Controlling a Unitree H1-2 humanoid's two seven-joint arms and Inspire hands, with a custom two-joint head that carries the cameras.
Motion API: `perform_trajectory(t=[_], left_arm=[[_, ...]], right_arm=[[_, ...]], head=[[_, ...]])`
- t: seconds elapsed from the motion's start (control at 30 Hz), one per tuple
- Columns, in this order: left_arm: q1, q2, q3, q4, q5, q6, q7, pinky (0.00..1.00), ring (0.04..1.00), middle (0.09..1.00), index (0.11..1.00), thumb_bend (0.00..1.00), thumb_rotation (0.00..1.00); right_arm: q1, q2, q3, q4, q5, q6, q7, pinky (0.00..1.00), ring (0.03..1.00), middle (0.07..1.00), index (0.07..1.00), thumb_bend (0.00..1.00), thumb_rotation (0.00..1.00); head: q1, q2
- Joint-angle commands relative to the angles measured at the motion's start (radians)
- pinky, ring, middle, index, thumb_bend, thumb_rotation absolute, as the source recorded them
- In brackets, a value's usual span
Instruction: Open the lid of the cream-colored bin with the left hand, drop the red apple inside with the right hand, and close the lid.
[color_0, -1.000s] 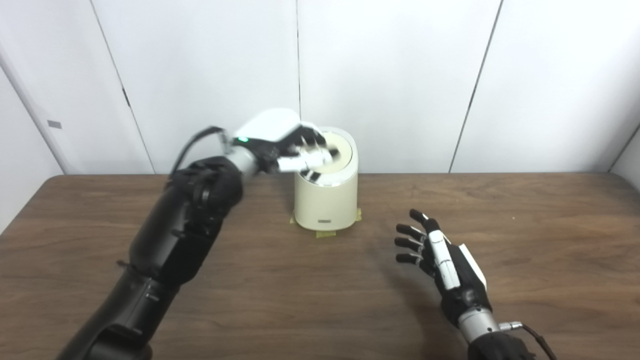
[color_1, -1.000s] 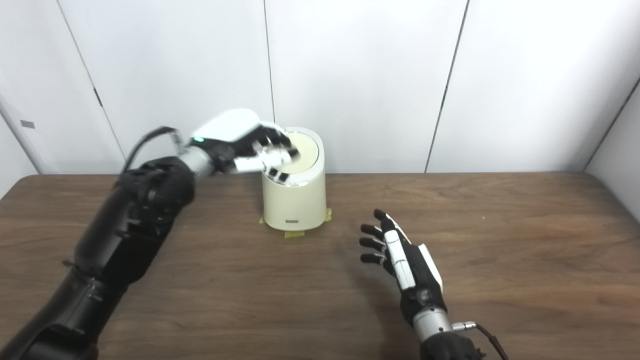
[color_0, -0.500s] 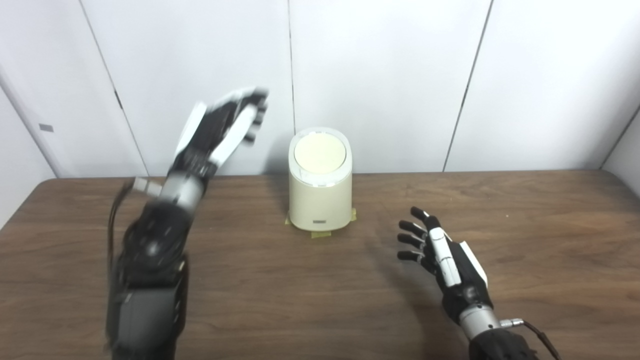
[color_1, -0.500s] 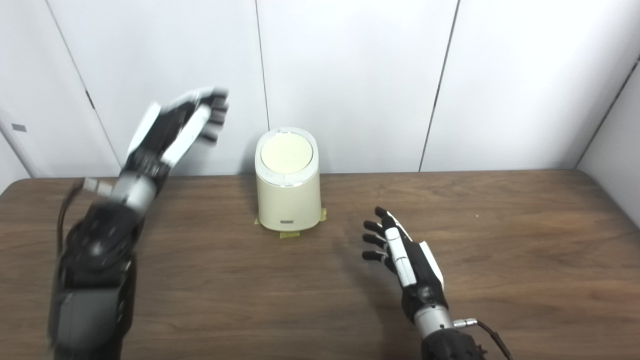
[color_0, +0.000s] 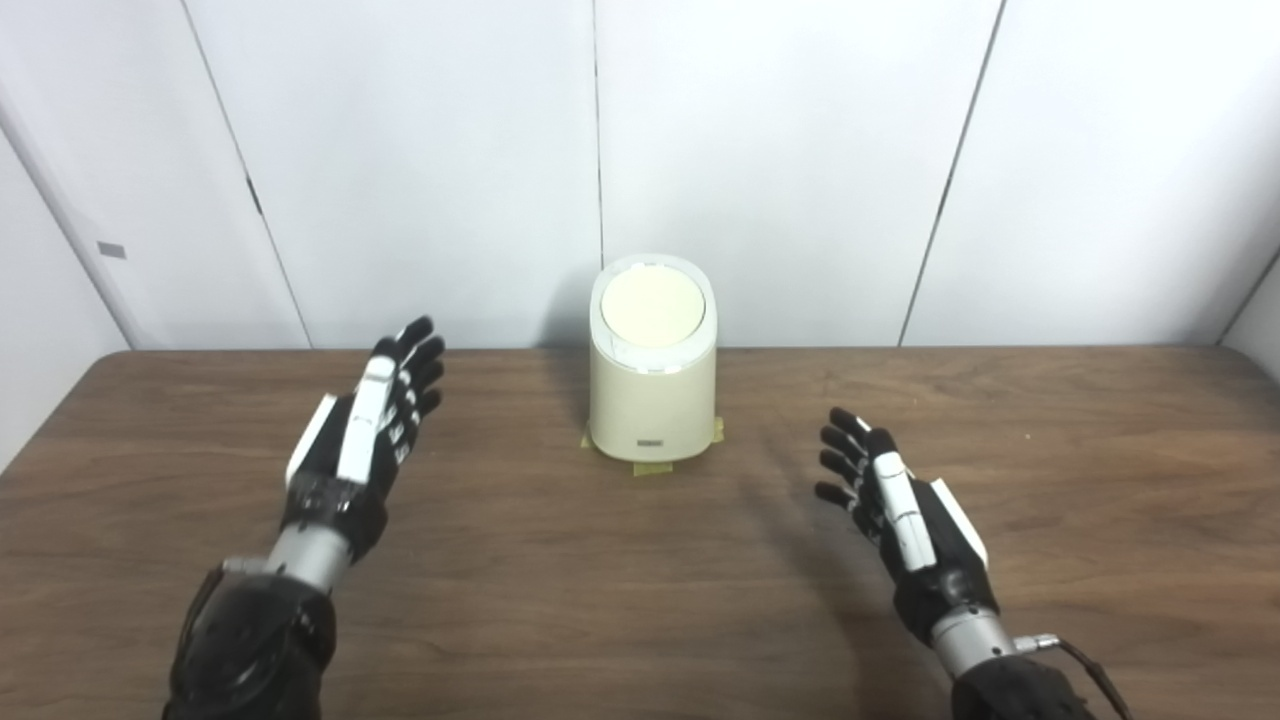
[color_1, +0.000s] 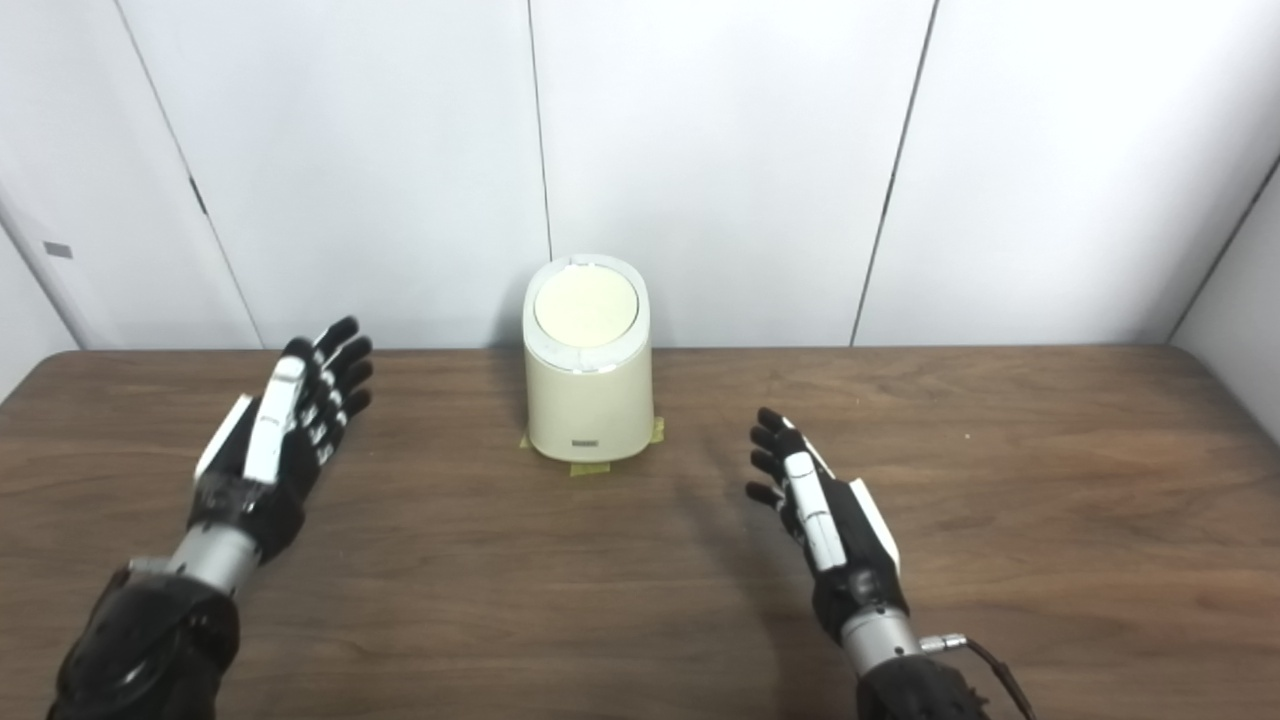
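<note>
1. Because the cream-colored bin (color_0: 652, 385) stands near the far edge of the wooden table (color_0: 640, 580) with strips of yellowish tape (color_0: 650, 466) showing at its base, it seems fixed in place and should not slide when pressed from above.
2. Its round lid (color_0: 652, 307) lies flat and closed in the white top ring, and it looks like smooth, stiff plastic, probably light and a little slippery. A press or lift at the rim, rather than a pinch at the middle, looks like the sensible hold.
3. No red apple shows in either view, so whether it is inside the bin cannot be told. It would be firm, rounded and apt to roll, best cupped around its widest part.
4. The left hand (color_0: 362, 440) hovers over the table to the left of the bin, well apart from it, fingers stretched out and spread, holding nothing.
5. The right hand (color_0: 905, 510) hovers to the right of the bin and nearer the robot, fingers spread with a slight curl, likewise empty and touching nothing.
</note>
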Motion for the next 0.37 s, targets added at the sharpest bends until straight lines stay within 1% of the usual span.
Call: perform_trajectory(t=[0.0, 0.07, 0.13, 0.27, 0.33], left_arm=[[-0.007, -0.005, -0.012, -0.025, -0.021, -0.026, 0.028, 1.0, 0.996, 0.999, 0.999, 0.41, 1.0], [0.025, -0.014, -0.027, -0.026, -0.015, -0.036, 0.05, 1.0, 0.99, 0.997, 0.998, 0.39, 1.0], [0.062, -0.022, -0.04, -0.022, -0.017, -0.056, 0.061, 1.0, 0.998, 1.0, 1.0, 0.39, 1.0], [0.128, -0.029, -0.071, 0.009, -0.004, -0.129, 0.076, 1.0, 1.0, 1.0, 0.997, 0.39, 1.0], [0.156, -0.022, -0.096, 0.04, 0.028, -0.189, 0.084, 1.0, 1.0, 0.998, 0.997, 0.39, 1.0]], right_arm=[[-0.033, -0.008, 0.003, -0.004, 0.009, -0.056, 0.012, 0.93, 0.978, 0.976, 0.972, 0.58, 1.0], [-0.032, -0.022, 0.013, 0.002, -0.006, -0.062, 0.017, 0.97, 0.995, 0.992, 0.983, 0.58, 1.0], [-0.027, -0.038, 0.025, 0.013, -0.026, -0.078, 0.022, 0.99, 0.999, 0.999, 0.995, 0.57, 1.0], [-0.008, -0.069, 0.034, 0.033, -0.041, -0.113, 0.032, 1.0, 1.0, 1.0, 1.0, 0.59, 1.0], [0.005, -0.077, 0.03, 0.044, -0.03, -0.135, 0.04, 0.99, 1.0, 1.0, 1.0, 0.58, 1.0]], head=[[-0.003, 0.001], [-0.005, 0.002], [-0.008, 0.001], [-0.012, -0.006], [-0.015, -0.006]])
